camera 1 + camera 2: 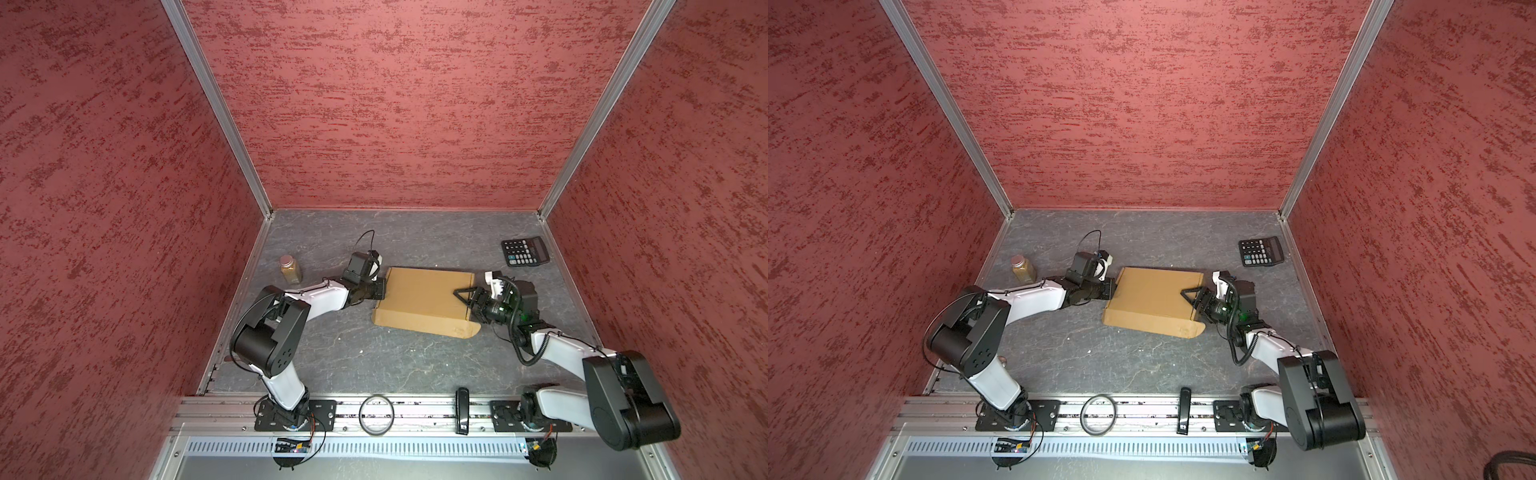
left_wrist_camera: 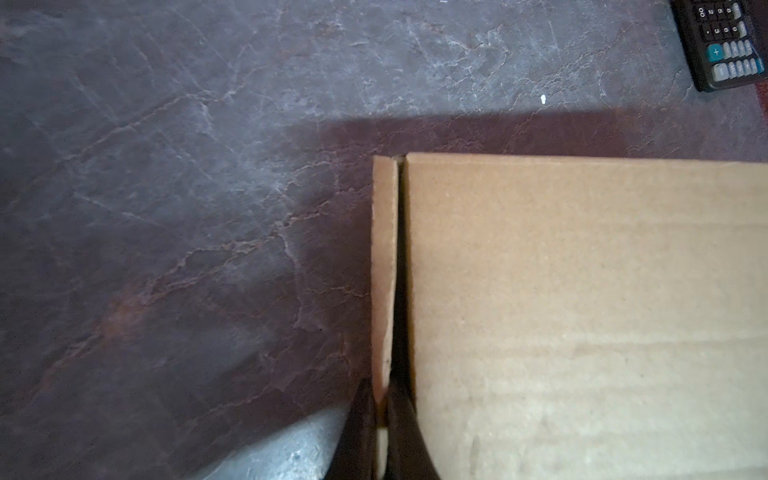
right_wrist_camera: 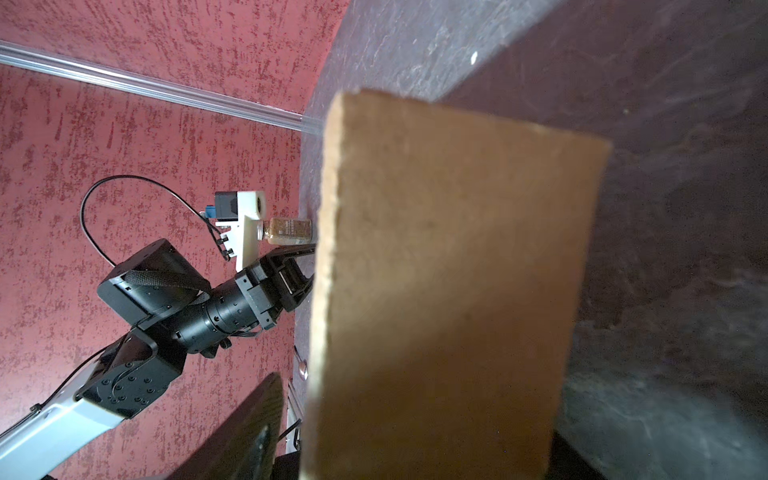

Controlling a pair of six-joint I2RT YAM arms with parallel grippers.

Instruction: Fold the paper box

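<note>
Closest to the lens runs the aluminium rail [image 1: 424, 415] carrying both arm bases, with a black ring [image 1: 377, 414] lying on it. Beyond, on the grey marbled tabletop [image 1: 332, 357], the paper box [image 1: 424, 299], a shallow brown corrugated cardboard mailer, lies flat roughly midway between the arms. A black calculator [image 1: 525, 251] sits well apart near the far right corner, and a clear jar of brown spice [image 1: 291, 270] stands near the left edge.

The left hand [image 1: 380, 289] reaches in low with its forearm nearly level. It is closed narrowly on the thin side strip [image 2: 384, 270] at the box's left end; the left wrist view shows that strip pinched between the dark fingers [image 2: 405, 432]. This grip probably anchors the box against sliding while the other end is worked.

The right hand [image 1: 463, 301] comes in from the right with its wrist rolled on its side, jaws spread wide. In the right wrist view a cardboard panel stands between them, with no clamping visible. A rounded tab [image 1: 469, 330] juts out at the near right corner, so the closing looks unfinished. The right hand seems placed to press or tuck that end.
</note>
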